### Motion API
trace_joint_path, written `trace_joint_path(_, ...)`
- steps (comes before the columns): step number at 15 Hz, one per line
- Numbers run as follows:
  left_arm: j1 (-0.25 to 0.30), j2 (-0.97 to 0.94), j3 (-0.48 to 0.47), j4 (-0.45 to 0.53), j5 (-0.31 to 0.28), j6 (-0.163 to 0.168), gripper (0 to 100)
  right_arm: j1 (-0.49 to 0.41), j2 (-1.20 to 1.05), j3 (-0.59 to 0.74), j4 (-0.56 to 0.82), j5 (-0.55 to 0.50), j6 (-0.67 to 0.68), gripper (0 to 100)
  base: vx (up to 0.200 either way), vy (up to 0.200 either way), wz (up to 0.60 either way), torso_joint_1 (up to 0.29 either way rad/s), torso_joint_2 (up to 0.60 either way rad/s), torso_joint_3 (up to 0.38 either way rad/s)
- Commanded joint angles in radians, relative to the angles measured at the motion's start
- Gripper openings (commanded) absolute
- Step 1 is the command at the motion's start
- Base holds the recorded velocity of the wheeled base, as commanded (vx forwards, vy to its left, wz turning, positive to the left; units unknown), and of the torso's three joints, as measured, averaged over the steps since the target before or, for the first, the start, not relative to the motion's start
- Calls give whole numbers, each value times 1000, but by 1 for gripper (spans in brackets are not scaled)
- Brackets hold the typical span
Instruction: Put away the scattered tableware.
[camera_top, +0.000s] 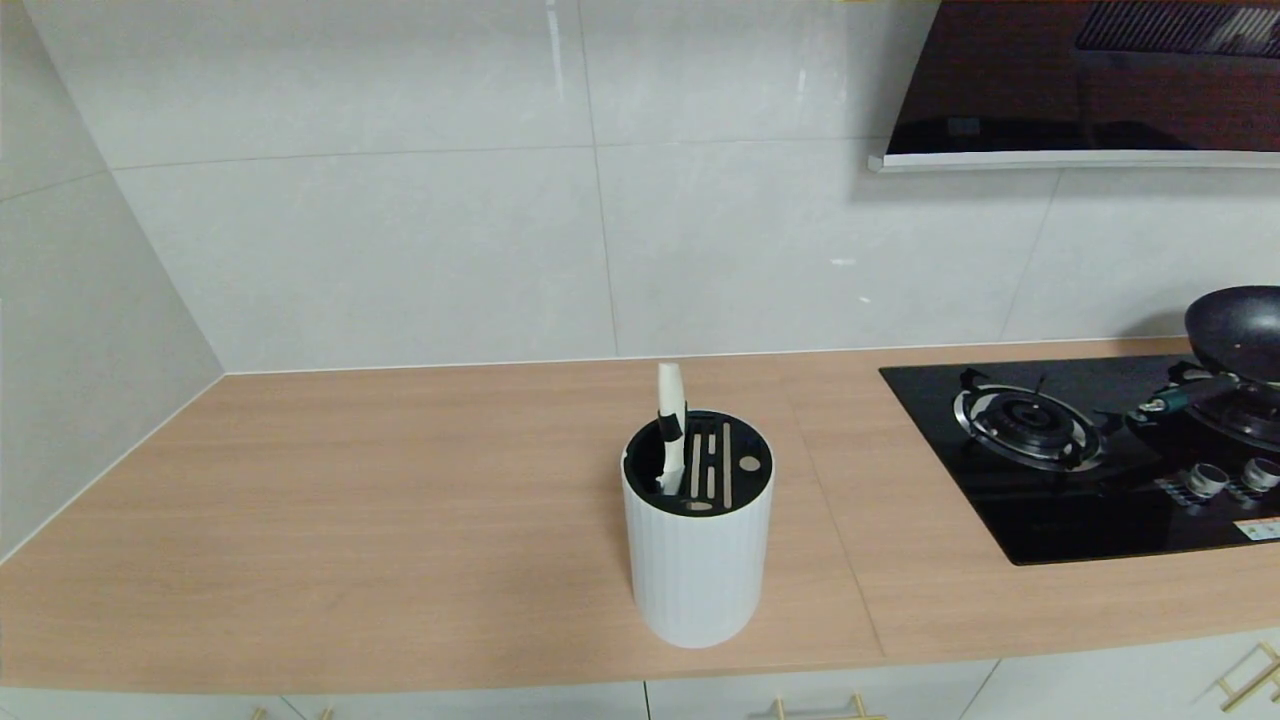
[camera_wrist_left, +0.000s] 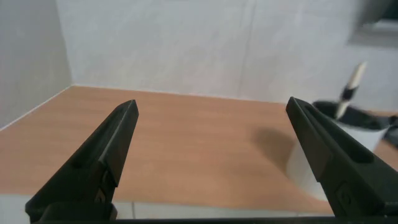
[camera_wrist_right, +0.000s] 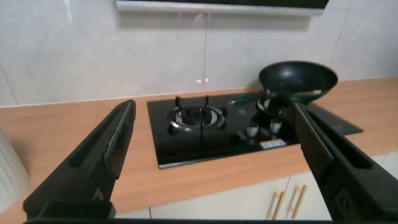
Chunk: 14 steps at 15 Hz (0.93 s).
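Background: kitchen corner, hob on the right.
Light wood surface (camera_top: 350, 520), with a pale tiled wall (camera_top: 400, 250) behind it and on the left side. Black glass gas hob (camera_top: 960, 470) is set into the surface at the right. Its left burner (camera_top: 1028, 424) is bare. A black wok (camera_top: 1240, 330) sits on the right burner, its dark green handle (camera_top: 1185, 396) pointing left over the glass. Two silver knobs (camera_top: 1207, 479) sit near the hob's front edge. Dark glass range hood (camera_top: 1080, 90) is on the wall above the hob. Below the surface are white cabinet fronts with brass handles (camera_top: 1245, 678).
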Motion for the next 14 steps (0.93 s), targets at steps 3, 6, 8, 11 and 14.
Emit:
trace_joint_path(3,4,-9,113,35,-25,32,100,-2,-23,117,78,85,66,100,0,0,0,0,0,0)
trace_joint_path(6,4,-9,111,38,-157,48,100,-2,-23,114,110,170,105,100,0,0,0,0,0,0)
trace_joint_path(8,2,-9,110,40,-166,33,100,-2,-21,114,150,177,88,100,0,0,0,0,0,0)
trace_joint_path(11,2,-9,111,41,-162,38,100,-2,-21,116,148,176,92,100,0,0,0,0,0,0)
trace_joint_path(14,5,-5,113,87,-47,119,100,-2,-21,116,147,176,92,100,0,0,0,0,0,0)
